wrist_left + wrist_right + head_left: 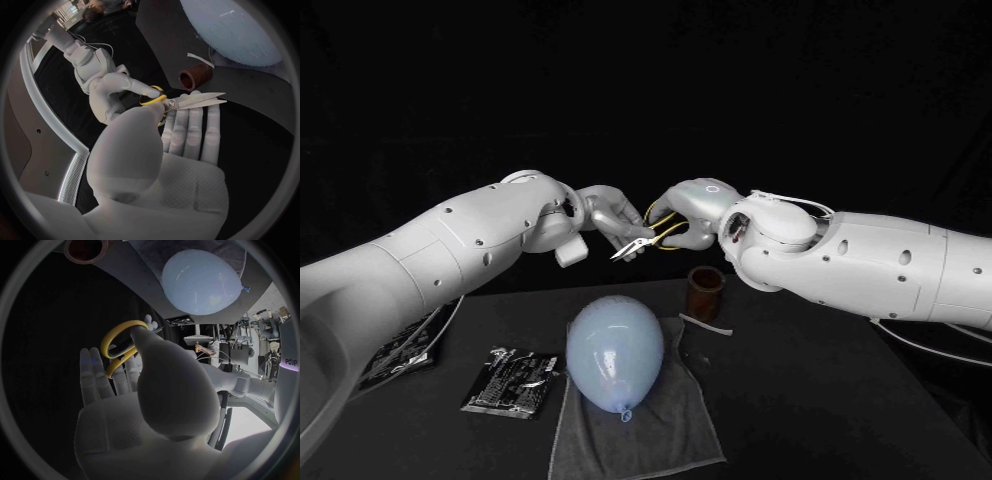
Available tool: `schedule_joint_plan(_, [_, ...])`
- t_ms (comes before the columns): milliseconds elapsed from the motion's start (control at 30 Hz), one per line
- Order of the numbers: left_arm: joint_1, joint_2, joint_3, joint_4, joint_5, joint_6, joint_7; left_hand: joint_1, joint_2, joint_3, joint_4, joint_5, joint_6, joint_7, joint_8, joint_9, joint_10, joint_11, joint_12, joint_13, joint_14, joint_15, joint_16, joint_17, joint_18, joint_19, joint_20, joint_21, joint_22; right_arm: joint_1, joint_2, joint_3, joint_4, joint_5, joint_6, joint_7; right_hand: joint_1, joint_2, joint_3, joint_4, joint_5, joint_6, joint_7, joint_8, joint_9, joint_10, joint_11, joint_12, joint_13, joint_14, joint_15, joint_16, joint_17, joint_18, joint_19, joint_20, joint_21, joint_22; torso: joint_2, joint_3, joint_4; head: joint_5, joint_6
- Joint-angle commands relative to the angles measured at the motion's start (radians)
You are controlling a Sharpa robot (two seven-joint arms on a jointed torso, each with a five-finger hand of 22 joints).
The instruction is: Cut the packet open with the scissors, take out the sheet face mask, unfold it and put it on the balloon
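The yellow-handled scissors (643, 240) hang in the air above the table's far side, between my two hands. My right hand (687, 205) holds the yellow loops (119, 342), with its thumb through one of them. The blades (195, 101) are slightly open and lie across my left hand's fingertips (187, 125), and its thumb presses by the pivot. My left hand (606, 215) meets the scissors from the other side. The pale blue balloon (615, 350) lies on a grey towel (661, 430). The dark mask packet (512, 380) lies flat beside the balloon, on its left.
A brown cylinder (707, 290) stands behind the towel, with a white strip (704, 325) lying in front of it. A printed sheet (408, 350) sits at the table's left edge, partly under my left arm.
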Motion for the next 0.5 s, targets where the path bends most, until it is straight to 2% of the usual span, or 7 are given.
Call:
schedule_joint_plan(33, [-0.001,0.002,0.000,-0.001,0.006,-0.034,-0.038,0.000,0.012,0.153,-0.127,0.002,0.004,-0.004,0.004,0.003,0.020,-0.010,0.010,0.002,0.011,-0.001,0.004,0.002,0.012,0.008,-0.001,0.006,0.001,0.003,-0.005,0.003,0.024,-0.003,-0.045,0.062,0.028,-0.004,-0.024,0.022,-0.002,0.009,0.000,0.000,-0.001,0.005,-0.010,-0.002,0.002,-0.016,0.005,-0.009,0.001,-0.017,-0.024,0.000,-0.004,-0.011,0.000,0.0002,-0.0013,0.002,-0.001])
schedule_joint_plan(100, [-0.001,0.002,0.000,-0.001,0.008,-0.036,-0.043,-0.002,0.012,0.156,-0.128,0.002,0.004,-0.004,0.005,0.005,0.021,-0.011,0.010,0.002,0.011,-0.001,0.004,0.003,0.012,0.008,-0.002,0.008,0.002,0.003,-0.011,0.003,0.032,-0.001,-0.051,0.071,0.041,0.002,-0.018,0.029,-0.002,0.017,0.001,0.003,-0.001,0.027,-0.017,0.006,0.004,-0.022,0.008,-0.011,0.003,-0.020,-0.038,0.000,-0.005,-0.016,0.000,0.0002,-0.0014,0.002,-0.001])
schedule_joint_plan(200, [-0.001,0.002,0.000,-0.003,0.011,-0.035,-0.052,-0.005,0.010,0.160,-0.131,0.002,0.004,-0.004,0.006,0.009,0.023,-0.011,0.010,0.003,0.013,-0.002,0.004,0.005,0.012,0.009,-0.003,0.010,0.003,0.003,-0.016,0.003,0.038,-0.002,-0.049,0.078,0.047,0.002,-0.009,0.040,-0.001,0.021,0.016,0.003,-0.003,0.057,-0.075,0.002,0.002,-0.069,0.020,-0.034,-0.001,-0.035,-0.141,0.001,-0.014,-0.045,0.000,0.0006,-0.0019,0.003,-0.001])
schedule_joint_plan(267, [-0.001,0.003,0.000,-0.003,0.012,-0.033,-0.057,-0.007,0.010,0.161,-0.132,0.002,0.004,-0.005,0.007,0.010,0.024,-0.012,0.010,0.003,0.013,-0.002,0.004,0.006,0.012,0.009,-0.003,0.010,0.003,0.003,-0.017,0.003,0.040,-0.010,-0.043,0.075,0.046,-0.003,-0.015,0.050,-0.002,0.017,0.018,-0.001,-0.006,0.042,-0.100,-0.006,0.000,-0.211,0.035,-0.090,-0.035,-0.048,-0.218,0.002,-0.018,-0.064,0.000,0.0006,-0.0018,0.003,-0.001])
schedule_joint_plan(300, [-0.001,0.003,-0.001,-0.004,0.012,-0.032,-0.060,-0.007,0.010,0.161,-0.132,0.002,0.004,-0.005,0.007,0.010,0.024,-0.012,0.010,0.003,0.013,-0.002,0.004,0.006,0.012,0.009,-0.003,0.010,0.003,0.003,-0.016,0.003,0.040,-0.018,-0.037,0.071,0.045,-0.008,-0.027,0.058,-0.002,0.013,0.012,-0.003,-0.008,0.023,-0.097,-0.008,-0.001,-0.249,0.040,-0.104,-0.044,-0.051,-0.229,0.002,-0.017,-0.068,0.000,0.0009,-0.0022,0.003,-0.001])
schedule_joint_plan(367, [-0.001,0.003,-0.001,-0.004,0.013,-0.029,-0.064,-0.008,0.009,0.164,-0.134,0.002,0.003,-0.005,0.008,0.013,0.025,-0.012,0.011,0.003,0.014,-0.002,0.005,0.007,0.012,0.009,-0.003,0.011,0.004,0.003,-0.014,0.003,0.039,-0.037,-0.023,0.062,0.051,-0.013,-0.047,0.072,-0.002,0.005,0.010,-0.008,-0.010,-0.008,-0.113,-0.007,-0.001,-0.303,0.044,-0.125,-0.058,-0.058,-0.257,0.002,-0.019,-0.075,0.000,0.0006,-0.0010,0.002,-0.001])
schedule_joint_plan(500, [-0.001,0.004,-0.001,-0.004,0.014,-0.021,-0.071,-0.010,0.008,0.167,-0.137,0.002,0.003,-0.005,0.009,0.015,0.025,-0.012,0.011,0.003,0.015,-0.003,0.005,0.008,0.012,0.009,-0.004,0.013,0.005,0.003,-0.007,0.003,0.035,-0.093,0.011,0.031,0.068,-0.018,-0.070,0.089,-0.001,0.009,-0.012,-0.006,-0.011,-0.086,-0.087,-0.009,-0.003,-0.339,0.044,-0.137,-0.066,-0.062,-0.282,0.002,-0.020,-0.082,0.000,0.0005,0.0006,0.001,-0.001])
